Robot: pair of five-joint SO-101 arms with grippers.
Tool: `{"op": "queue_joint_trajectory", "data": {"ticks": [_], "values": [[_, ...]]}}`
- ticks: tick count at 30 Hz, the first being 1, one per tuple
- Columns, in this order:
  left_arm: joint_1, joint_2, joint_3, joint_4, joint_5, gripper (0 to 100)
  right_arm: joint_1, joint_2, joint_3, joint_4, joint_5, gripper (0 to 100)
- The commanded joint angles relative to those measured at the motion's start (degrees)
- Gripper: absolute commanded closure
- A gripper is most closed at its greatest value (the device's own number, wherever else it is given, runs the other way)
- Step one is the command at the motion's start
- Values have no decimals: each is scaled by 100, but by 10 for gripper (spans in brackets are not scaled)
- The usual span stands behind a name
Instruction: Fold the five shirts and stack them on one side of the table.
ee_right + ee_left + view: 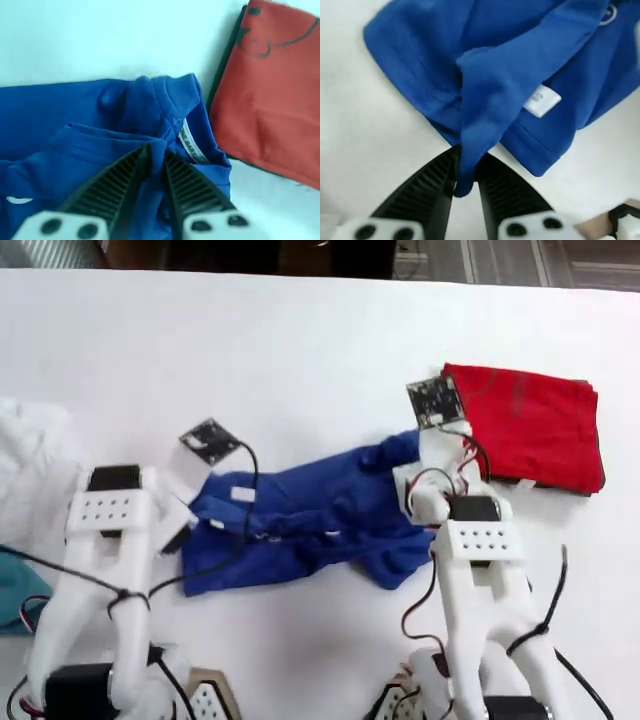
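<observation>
White table, blue shirt — left gripper and right gripper each squeeze a thin fold between tight jaws — pulling might slip it.

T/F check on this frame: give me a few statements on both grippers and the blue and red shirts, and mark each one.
1. The left gripper is shut on a fold of the blue shirt. True.
2. The red shirt lies crumpled and unfolded. False: it lies folded flat.
3. The right gripper is shut on the blue shirt near its collar. True.
4. The blue shirt is stacked on top of the red shirt. False: it lies loosely bunched on the table, beside the red shirt.
</observation>
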Motion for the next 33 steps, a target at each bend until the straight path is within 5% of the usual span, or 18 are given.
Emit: {"op": "queue_joint_trajectory", "data": {"ticks": [1,8,12,18,28,33], "values": [[35,53,-22,-44,-229,975,145,198,237,-541,-9,978],[26,-79,-31,-18,-308,973,66,593,1081,-2009,-237,978],[44,-369,-426,378,-316,959,57,549,1108,-2053,-281,978],[26,-413,-1666,1213,-316,789,48,549,1116,-2079,-281,978],[-70,255,-1903,1380,-360,801,48,549,1116,-2088,-281,978],[-360,378,-1895,2558,-2004,806,48,549,1116,-2088,-281,978]]}}
